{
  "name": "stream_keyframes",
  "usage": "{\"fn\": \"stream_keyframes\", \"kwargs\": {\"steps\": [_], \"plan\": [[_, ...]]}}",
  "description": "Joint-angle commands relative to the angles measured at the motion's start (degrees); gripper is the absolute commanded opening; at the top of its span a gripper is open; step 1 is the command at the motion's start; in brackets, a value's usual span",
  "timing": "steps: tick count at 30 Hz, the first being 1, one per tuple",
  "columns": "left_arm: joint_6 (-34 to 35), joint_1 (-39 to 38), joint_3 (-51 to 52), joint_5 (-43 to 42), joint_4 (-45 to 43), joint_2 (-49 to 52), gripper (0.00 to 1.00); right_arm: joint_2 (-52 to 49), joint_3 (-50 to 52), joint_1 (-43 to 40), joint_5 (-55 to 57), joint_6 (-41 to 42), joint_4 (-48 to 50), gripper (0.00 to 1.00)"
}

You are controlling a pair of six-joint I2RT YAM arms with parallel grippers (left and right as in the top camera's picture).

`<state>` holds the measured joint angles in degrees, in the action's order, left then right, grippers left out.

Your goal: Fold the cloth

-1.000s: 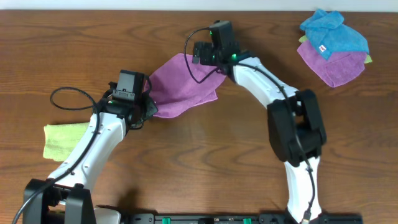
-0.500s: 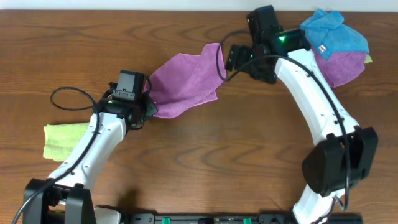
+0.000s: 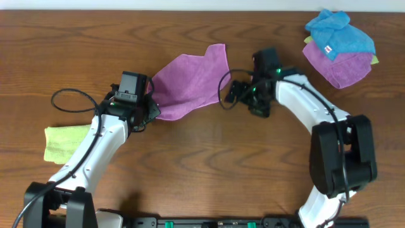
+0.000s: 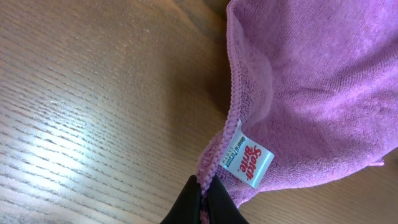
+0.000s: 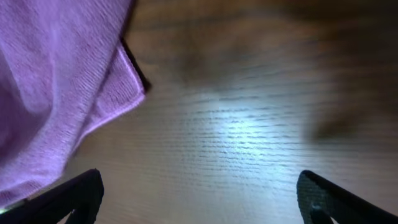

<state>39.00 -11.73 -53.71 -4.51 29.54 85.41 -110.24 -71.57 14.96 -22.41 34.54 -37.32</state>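
I see the cloth (image 3: 190, 82) lying spread on the wooden worktop (image 3: 202, 164) between the two arms, rumpled, with its upper right corner reaching toward the far edge. My left pincer (image 3: 150, 109) is closed on the cloth's lower left edge. In the left wrist view the black tips (image 4: 204, 205) pinch the stitched hem just beside a white label (image 4: 247, 160) with a short word in red. My right pincer (image 3: 233, 94) stands wide open just to the right of the cloth and holds nothing. From its wrist camera the gap between the two fingers (image 5: 199, 183) shows only bare wood, and a corner of the cloth (image 5: 62, 87) lies off to the left. In the far right corner sits a small pile, well apart from the arms: a bright blue cloth (image 3: 338, 31) with a white tag (image 3: 328, 50) on top of another purple cloth (image 3: 338, 66). A lime-green cloth (image 3: 63, 142) lies folded beside my left arm, and a black cable (image 3: 66, 100) loops over the wood above it.
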Motion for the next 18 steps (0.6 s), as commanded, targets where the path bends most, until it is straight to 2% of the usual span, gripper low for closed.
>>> {"fn": "stream_keyframes", "kwargs": {"steps": [1, 12, 18], "plan": [[0.39, 0.13, -0.92, 0.00, 0.24, 0.57, 0.06, -0.50, 3.63, -0.17, -5.33, 2.10, 3.65, 0.99], [0.39, 0.13, -0.92, 0.00, 0.20, 0.57, 0.06, -0.50, 7.69, 2.60, -7.78, 5.75, 16.17, 0.91], [0.39, 0.13, -0.92, 0.00, 0.20, 0.57, 0.06, -0.81, 8.98, 5.31, -4.61, 8.04, 19.65, 0.79]]}}
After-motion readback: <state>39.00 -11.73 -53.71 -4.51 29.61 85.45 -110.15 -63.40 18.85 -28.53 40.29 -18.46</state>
